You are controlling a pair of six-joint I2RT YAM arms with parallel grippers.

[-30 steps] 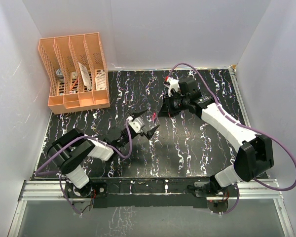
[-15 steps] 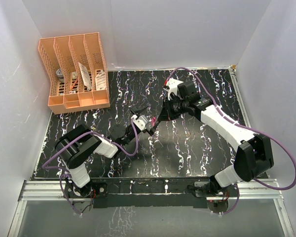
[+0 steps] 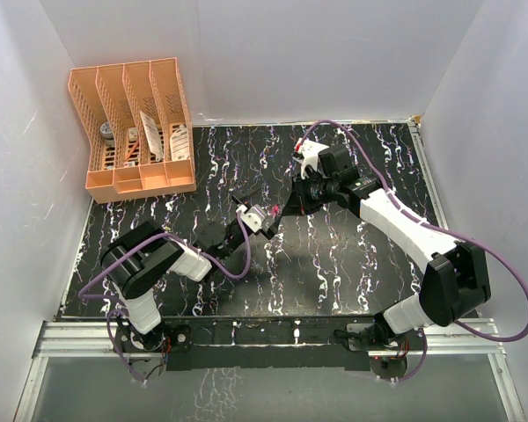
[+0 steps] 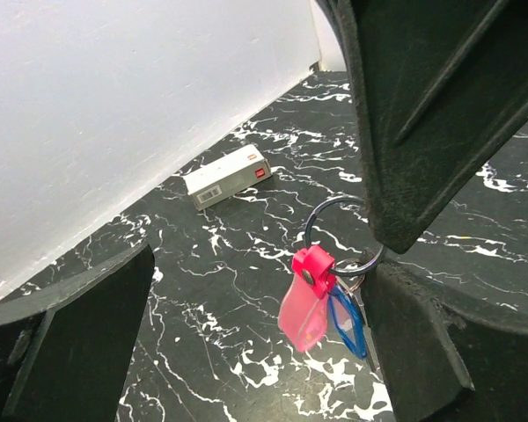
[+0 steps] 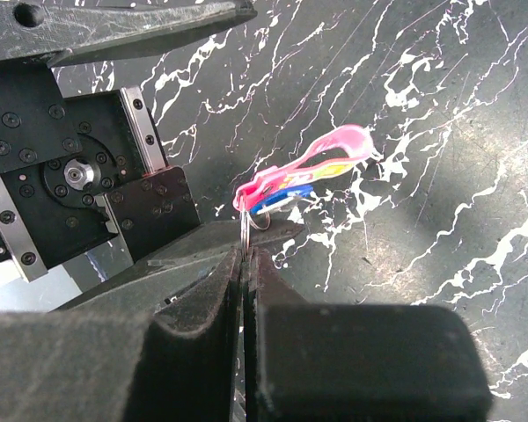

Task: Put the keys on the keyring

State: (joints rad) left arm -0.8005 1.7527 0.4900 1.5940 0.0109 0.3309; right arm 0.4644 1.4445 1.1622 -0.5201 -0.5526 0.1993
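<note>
Black marbled table [image 3: 352,264], white walls, an orange file rack [image 3: 132,132] at the rear left. At mid-table the right gripper [image 5: 245,255] is pinched shut on the keyring [image 4: 321,207], and the pink key [image 4: 301,308] and blue key [image 4: 345,318] hang from it above the table. The left gripper [image 4: 246,334] gapes wide on either side of them. A white box [image 4: 227,176] lies by the wall.

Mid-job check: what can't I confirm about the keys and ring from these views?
- Left wrist: keyring partly behind the right pincer; pink key covers where the blue key joins it.
- Right wrist: ring mostly pinched inside that shut pincer.
- Top view: ring and keys too small to read.
</note>
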